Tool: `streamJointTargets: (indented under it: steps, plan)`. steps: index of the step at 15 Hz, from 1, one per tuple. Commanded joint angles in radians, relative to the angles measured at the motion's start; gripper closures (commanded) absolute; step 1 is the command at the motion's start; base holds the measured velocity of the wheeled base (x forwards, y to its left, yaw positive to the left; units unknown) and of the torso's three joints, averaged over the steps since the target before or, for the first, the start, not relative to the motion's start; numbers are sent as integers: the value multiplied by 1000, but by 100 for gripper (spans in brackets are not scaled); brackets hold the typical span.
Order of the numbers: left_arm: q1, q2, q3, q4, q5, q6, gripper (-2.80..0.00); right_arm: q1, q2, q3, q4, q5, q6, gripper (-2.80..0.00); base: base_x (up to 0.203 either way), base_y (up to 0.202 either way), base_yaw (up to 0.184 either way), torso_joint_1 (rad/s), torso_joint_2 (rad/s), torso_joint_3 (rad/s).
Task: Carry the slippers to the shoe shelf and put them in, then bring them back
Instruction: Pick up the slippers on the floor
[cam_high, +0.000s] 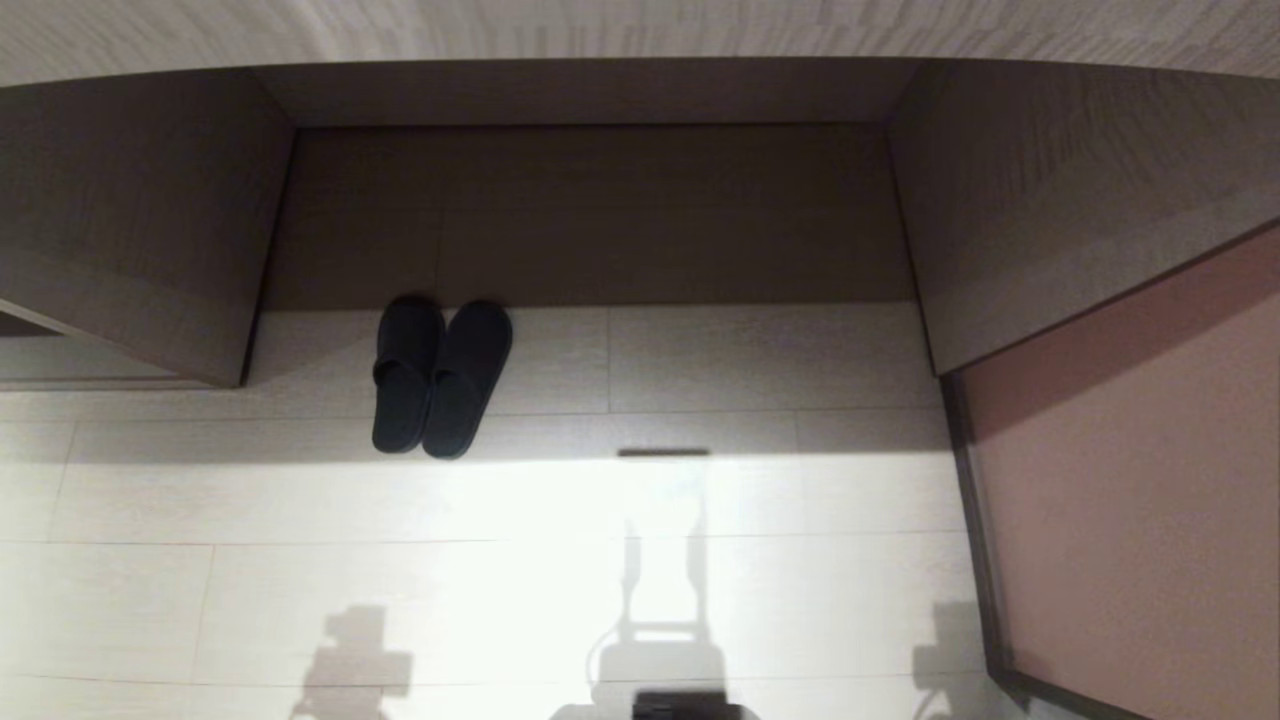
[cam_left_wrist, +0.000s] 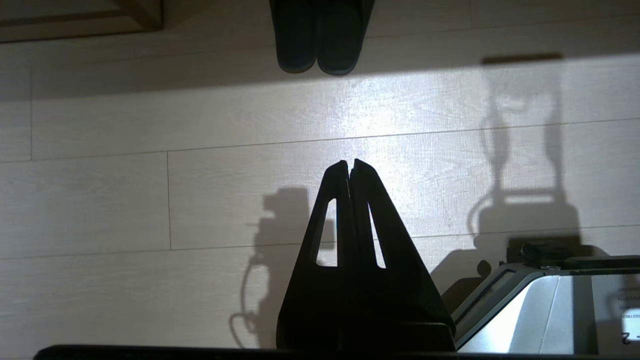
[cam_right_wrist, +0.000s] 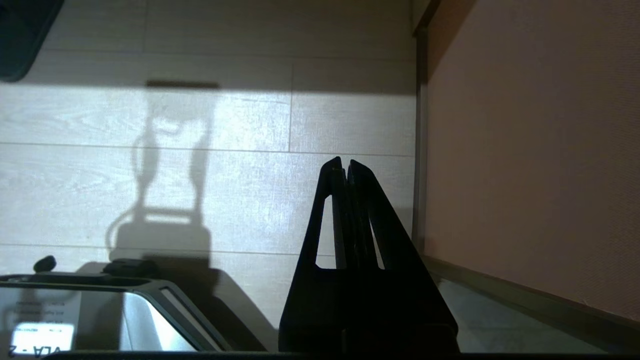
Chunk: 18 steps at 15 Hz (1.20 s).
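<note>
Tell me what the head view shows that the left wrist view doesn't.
Only the head view shows the wooden kneehole recess, both whole slippers at its front edge, and the pinkish wall. Only the left wrist view shows the left claw, shut, and the robot's silver base. Both show the slippers' heels, the pale plank floor and the robot's shadow.

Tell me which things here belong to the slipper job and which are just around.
Job:
slippers, side by side on the floor
left hand, shut, empty
right hand, shut, empty

Just around:
wood recess behind the slippers
pink wall panel
</note>
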Motion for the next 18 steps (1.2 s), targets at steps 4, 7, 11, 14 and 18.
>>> streamJointTargets:
  steps: [4,7,11,14,18]
  plan:
    - [0,0,0,0,0,0,0,1,-1,0,0,1,-1,0,0,0,0,3,3,-194]
    - [0,0,0,0,0,0,0,0,-1,0,0,1,0,0,0,0,0,-2,4,-201]
    - [0,2,0,0,0,0,0,0,-1,0,0,1,0,0,0,0,0,1,3,-194]
    - [1,1,0,0,0,0,0,0,-1,0,0,1,0,0,0,0,0,3,2,-197]
    - [1,1,0,0,0,0,0,1,-1,0,0,1,0,0,0,0,0,1,2,-199]
